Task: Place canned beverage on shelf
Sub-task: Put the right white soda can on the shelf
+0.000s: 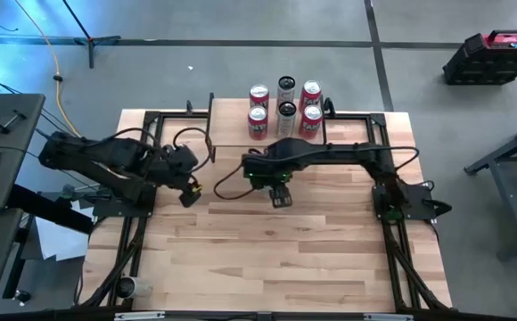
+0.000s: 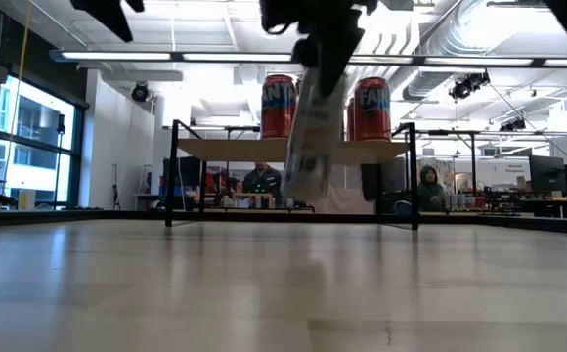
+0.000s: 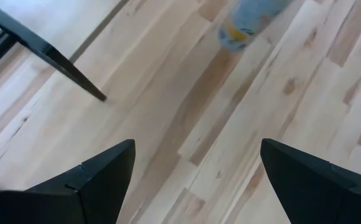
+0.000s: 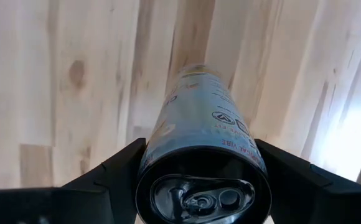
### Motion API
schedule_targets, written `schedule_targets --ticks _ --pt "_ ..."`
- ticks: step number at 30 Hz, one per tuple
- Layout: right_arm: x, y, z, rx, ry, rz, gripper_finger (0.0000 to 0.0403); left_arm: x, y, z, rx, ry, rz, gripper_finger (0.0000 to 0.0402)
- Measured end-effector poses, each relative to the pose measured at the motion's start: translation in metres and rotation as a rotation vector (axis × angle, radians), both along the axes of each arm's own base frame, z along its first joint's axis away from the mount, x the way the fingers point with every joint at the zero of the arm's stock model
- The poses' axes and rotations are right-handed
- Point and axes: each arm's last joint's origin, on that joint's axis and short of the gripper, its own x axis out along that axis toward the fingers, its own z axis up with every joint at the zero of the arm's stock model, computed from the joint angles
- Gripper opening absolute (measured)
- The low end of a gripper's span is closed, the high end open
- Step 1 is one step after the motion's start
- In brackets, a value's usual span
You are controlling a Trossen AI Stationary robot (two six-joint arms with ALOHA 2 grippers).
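Right gripper [image 4: 199, 180] grips pale can [image 4: 199, 124]; shelf [image 2: 215, 149] holds six cans [image 1: 284, 107]

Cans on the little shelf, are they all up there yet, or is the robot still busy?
Almost. Six cans already stand on the shelf at the table's far edge. The right claw is holding one more pale can, lifted off the table and hanging tilted in front of the shelf. It still has to be carried over and set down. The left claw waits open beside it.
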Motion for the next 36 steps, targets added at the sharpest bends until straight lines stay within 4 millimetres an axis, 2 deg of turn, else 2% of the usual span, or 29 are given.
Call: schedule_targets --ticks 6,10,14,23,36 --pt "0.019 -0.009 -0.021 -0.002 0.04 -0.007 0.0252 -0.006 -0.003 -0.003 0.002 0.065 -0.029 0.0337" --pt "0.028 -0.011 -0.03 0.021 0.047 -0.009 0.0252 -0.016 -0.001 -0.018 0.001 0.142 -0.034 0.0337" --pt "0.03 -0.01 -0.031 0.032 0.042 -0.007 0.0252 -0.032 0.003 -0.03 -0.006 0.142 0.004 0.0337" --pt "0.033 -0.018 -0.03 0.115 0.003 -0.047 0.0252 -0.059 0.014 -0.031 0.036 -0.012 0.119 0.0337" --pt "0.036 -0.026 -0.029 0.114 -0.036 -0.085 0.0257 -0.057 0.016 -0.023 0.105 -0.145 0.115 0.0337"
